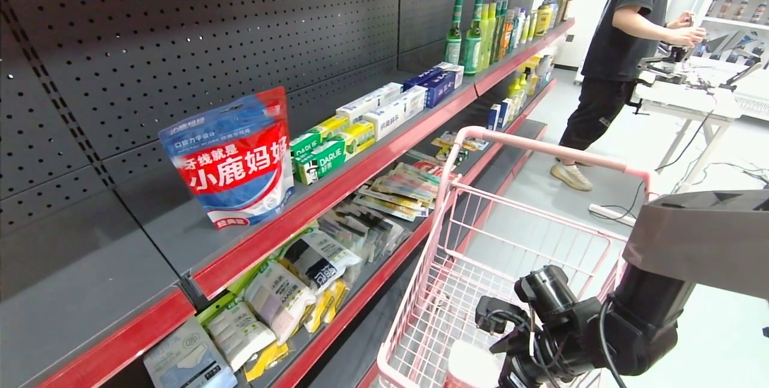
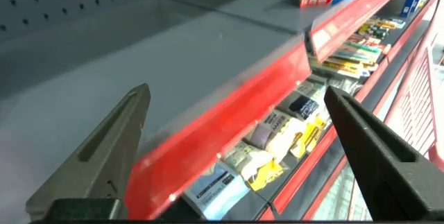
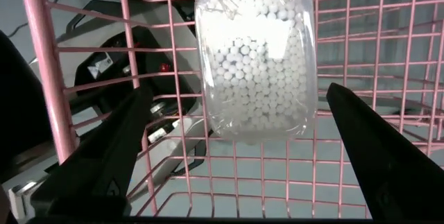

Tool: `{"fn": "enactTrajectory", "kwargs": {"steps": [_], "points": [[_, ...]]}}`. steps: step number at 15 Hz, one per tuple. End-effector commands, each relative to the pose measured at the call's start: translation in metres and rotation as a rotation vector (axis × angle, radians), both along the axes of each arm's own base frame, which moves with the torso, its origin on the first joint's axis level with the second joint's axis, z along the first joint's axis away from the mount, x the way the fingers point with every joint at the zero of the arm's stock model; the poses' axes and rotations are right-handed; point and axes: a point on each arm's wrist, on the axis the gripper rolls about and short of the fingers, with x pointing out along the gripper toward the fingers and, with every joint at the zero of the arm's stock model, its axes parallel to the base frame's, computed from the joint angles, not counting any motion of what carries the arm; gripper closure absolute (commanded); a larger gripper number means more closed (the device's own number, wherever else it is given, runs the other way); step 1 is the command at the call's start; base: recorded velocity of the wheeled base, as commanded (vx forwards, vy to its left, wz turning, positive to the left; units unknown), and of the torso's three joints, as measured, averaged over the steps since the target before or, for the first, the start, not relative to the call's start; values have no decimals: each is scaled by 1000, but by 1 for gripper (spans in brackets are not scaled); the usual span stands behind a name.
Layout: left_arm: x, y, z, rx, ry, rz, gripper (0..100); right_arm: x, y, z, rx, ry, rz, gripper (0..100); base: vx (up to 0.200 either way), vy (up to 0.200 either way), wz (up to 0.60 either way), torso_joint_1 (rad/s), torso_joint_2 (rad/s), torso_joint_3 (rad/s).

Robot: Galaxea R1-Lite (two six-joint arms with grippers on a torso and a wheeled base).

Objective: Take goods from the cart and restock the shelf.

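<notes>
Left gripper (image 2: 236, 92) hangs with its fingers spread wide and nothing between them, just in front of the long grey metal shelf board with a red front edge (image 1: 168, 226). A bare stretch of that board lies beside the blue, red and white stand-up pouch (image 1: 237, 157). To the right stands the pink wire shopping cart (image 1: 541, 151), and down inside it is the right gripper (image 3: 239, 92). It is also fully open and empty. Its fingers frame a clear plastic tub of white cotton swabs, which lies against the cart's wire mesh.

The step in hand looks like the pick from the cart, with the grasp not yet made. The next move calls for closing the last gap and then pinching the plastic tub across its width. After that comes lifting it clear of the cart's rim, so it can go to the bare shelf space.
</notes>
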Motion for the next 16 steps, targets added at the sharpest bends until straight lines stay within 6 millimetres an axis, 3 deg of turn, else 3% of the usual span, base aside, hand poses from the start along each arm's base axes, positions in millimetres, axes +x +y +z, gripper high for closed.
{"fn": "enactTrajectory", "kwargs": {"steps": [1,16], "points": [[0,0,0,0,1,0,0,0,0,-1,-1,2,2,0,0,0,0,-178,447,266],[0,0,0,-2,1,0,0,4,10,-13,-9,10,23,0,0,0,0,-16,43,26]]}}
